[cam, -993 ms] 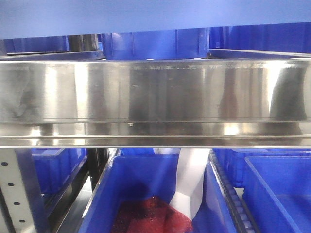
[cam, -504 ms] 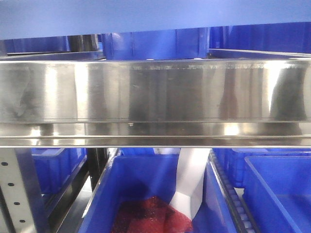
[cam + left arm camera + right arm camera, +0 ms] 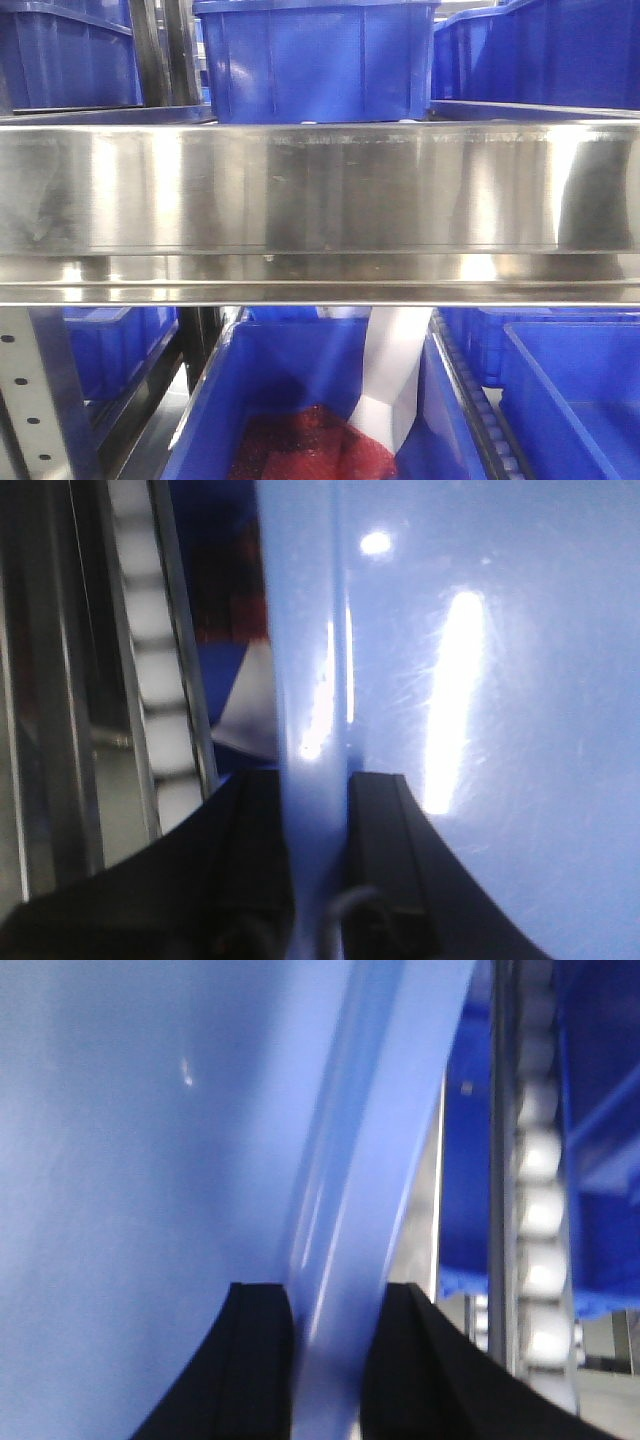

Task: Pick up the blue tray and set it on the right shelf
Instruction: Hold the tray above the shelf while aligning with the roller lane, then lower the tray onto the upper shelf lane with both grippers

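Three bins (image 3: 315, 60) stand on the shelf (image 3: 320, 190), more below; left jaws and right jaws each clench the tray (image 3: 480, 680) rim.

Blue tray (image 3: 480, 680): light-blue plastic, glossy and smooth, with fine hairline scratches showing under the glare. Right shelf (image 3: 320, 190): stainless steel with a brushed, highly reflective front lip. Upright (image 3: 30, 400): grey perforated metal, duller. Bins (image 3: 315, 65): dark-blue plastic, slight sheen. Left gripper (image 3: 316, 810) and right gripper (image 3: 335, 1320): black, matt.
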Motion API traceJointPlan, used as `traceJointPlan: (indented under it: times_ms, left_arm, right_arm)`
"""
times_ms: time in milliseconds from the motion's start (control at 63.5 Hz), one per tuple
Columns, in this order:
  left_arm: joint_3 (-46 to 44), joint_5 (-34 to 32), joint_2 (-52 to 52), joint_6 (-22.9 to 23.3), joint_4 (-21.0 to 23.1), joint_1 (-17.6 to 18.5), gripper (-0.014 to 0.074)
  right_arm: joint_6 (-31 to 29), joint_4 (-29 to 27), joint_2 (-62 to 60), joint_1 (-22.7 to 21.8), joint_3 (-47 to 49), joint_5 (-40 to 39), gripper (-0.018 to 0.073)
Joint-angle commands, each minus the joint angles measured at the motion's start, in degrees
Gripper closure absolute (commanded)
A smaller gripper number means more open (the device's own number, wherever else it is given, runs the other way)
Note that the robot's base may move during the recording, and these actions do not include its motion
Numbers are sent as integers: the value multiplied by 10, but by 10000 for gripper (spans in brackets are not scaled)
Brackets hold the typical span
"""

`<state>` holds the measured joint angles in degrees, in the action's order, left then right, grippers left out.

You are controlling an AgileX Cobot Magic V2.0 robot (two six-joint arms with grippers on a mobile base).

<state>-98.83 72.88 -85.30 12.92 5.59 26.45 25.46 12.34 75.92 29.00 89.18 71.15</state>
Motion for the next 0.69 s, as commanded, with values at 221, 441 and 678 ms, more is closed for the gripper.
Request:
traceJointPlan:
  times_ms: [221,441,678]
  left_arm:
    - [-92,20,-100,-16,34,-48,645]
    - [-92,30,-160,-17,33,-63,645]
    - [-92,30,-198,-19,34,-64,643]
  right_arm:
    - [-58,-54,132,-49,119,-51,504]
    - [-58,-56,211,-52,119,-65,504]
    - [-58,-56,246,-52,119,-81,500]
